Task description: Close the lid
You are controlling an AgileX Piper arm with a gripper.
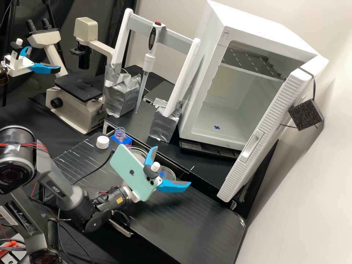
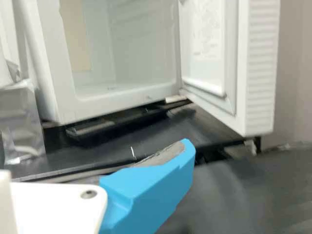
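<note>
White plastic, the door (image 1: pixel 270 115) we take for the lid hangs open on its box (image 1: pixel 256 27), its free lower corner near the right back corner of the tabletop (image 1: pixel 190 231). Our gripper (image 1: pixel 173 165) is spread wide and empty. If we push askew, a blue finger could snag on the door's rim or get pinched; too hard, and the box might shift. The phone (image 1: pixel 128 170) partly hides the clear dishes (image 1: pixel 168 172); the wrist view cuts off the door's top.
</note>
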